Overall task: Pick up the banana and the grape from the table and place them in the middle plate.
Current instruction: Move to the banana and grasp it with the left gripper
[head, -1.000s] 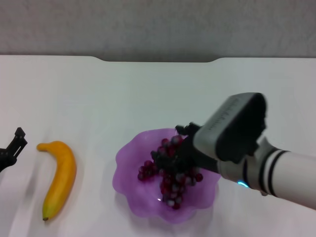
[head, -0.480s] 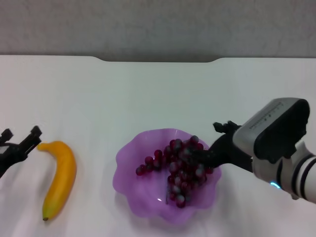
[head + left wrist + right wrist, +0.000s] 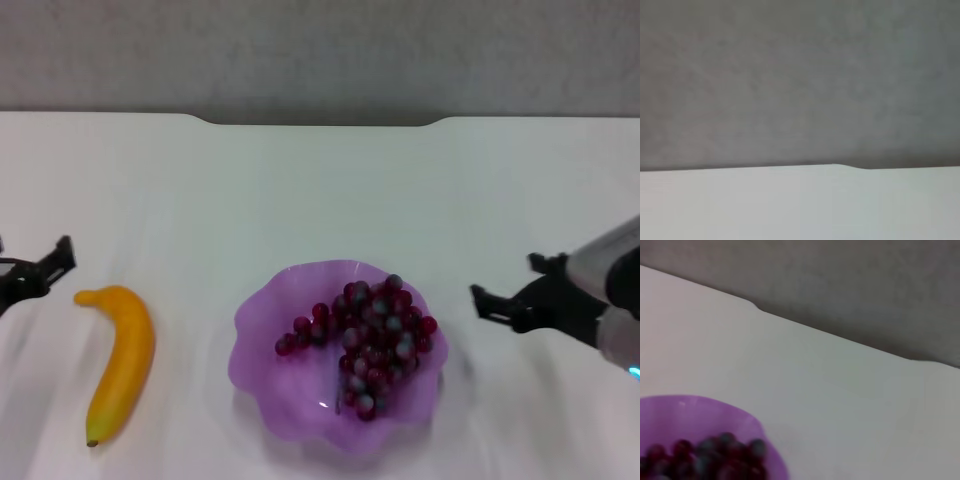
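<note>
White tabletop [image 3: 300, 190] is stretching out under a grey wall, with a shallow notch in its far edge. From my head I am seeing everything: the grapes [image 3: 365, 345] are lying heaped inside the purple plate [image 3: 255, 345], dark red with a greyish bloom, and the banana [image 3: 120, 360] is lying on the tabletop to the plate's left, yellow-orange, well apart from it. My right gripper [image 3: 510, 295] is hovering beside the plate's right rim, spread and empty. My left gripper [image 3: 35, 270] is sitting just beyond the banana's upper end, partly cut off, its fingers parted. My right wrist is catching only a corner of plate and grapes; my left wrist is showing just tabletop and wall.
</note>
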Tool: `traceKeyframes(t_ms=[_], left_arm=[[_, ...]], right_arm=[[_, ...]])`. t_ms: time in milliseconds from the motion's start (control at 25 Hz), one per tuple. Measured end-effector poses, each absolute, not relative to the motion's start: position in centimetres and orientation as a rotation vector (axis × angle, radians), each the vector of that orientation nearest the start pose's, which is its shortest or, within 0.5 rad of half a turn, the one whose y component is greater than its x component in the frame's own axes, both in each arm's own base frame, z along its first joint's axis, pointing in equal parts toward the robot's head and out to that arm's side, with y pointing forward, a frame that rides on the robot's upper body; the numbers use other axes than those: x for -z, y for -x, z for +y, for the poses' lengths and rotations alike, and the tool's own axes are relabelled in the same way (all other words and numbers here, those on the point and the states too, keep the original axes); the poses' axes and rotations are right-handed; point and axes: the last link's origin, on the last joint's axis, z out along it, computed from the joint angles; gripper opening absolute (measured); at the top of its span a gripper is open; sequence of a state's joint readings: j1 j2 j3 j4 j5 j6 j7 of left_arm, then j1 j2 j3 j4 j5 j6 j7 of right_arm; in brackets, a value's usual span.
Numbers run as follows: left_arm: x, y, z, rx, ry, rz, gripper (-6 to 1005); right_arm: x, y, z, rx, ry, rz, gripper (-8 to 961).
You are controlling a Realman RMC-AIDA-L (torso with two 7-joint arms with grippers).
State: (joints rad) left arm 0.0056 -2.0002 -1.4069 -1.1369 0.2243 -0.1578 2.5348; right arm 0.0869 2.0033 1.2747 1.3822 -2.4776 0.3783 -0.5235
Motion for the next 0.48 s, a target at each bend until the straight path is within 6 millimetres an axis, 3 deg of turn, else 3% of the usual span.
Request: traceKeyframes(t_ms=[240,360,480], left_arm=[[-1.5,33.3,31.6,0.448,1.639,-0.945,886],[-0.9,34.0,31.1,0.514,1.645,-0.945,881],[-1.0,34.2,30.5,0.590,1.648,-0.905,876]], right_arm=[[1.7,-25.0,32.7,-0.177,1.999,0.452,898],[2.4,-25.3,32.1,-0.218,1.947,0.384,898],[3.4,-26.8,31.1,-0.224,1.908,0.347,898]])
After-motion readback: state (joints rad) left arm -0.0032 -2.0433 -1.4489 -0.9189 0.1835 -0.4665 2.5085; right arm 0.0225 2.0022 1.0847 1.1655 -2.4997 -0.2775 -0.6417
